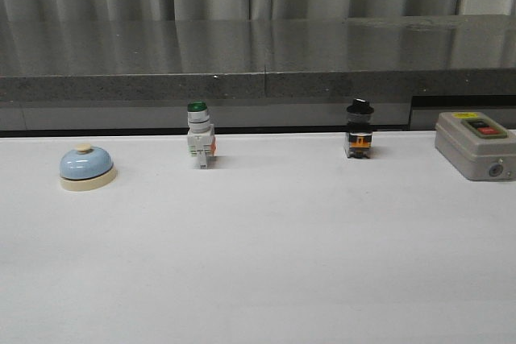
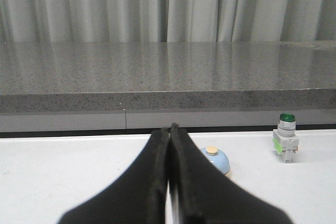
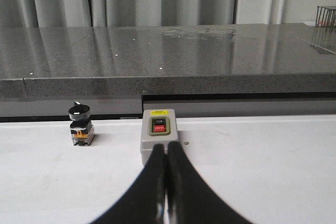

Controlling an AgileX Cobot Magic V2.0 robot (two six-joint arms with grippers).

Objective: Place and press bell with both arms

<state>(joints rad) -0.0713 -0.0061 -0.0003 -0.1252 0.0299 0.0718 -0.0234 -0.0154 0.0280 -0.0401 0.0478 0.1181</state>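
While clenched (empty), left tool [image 2: 169, 129] | bell [image 2: 215, 159] just beyond | right tool [image 3: 166, 148] clenched

On the white table [image 1: 266, 263] stand a green-capped push-button switch [image 1: 200, 144], black-knobbed selector switch [image 1: 359, 129] and grey switch box [image 1: 476, 145].

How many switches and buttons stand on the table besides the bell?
3: green push-button right of the bell, black-knobbed selector further right, grey switch box at the right edge.
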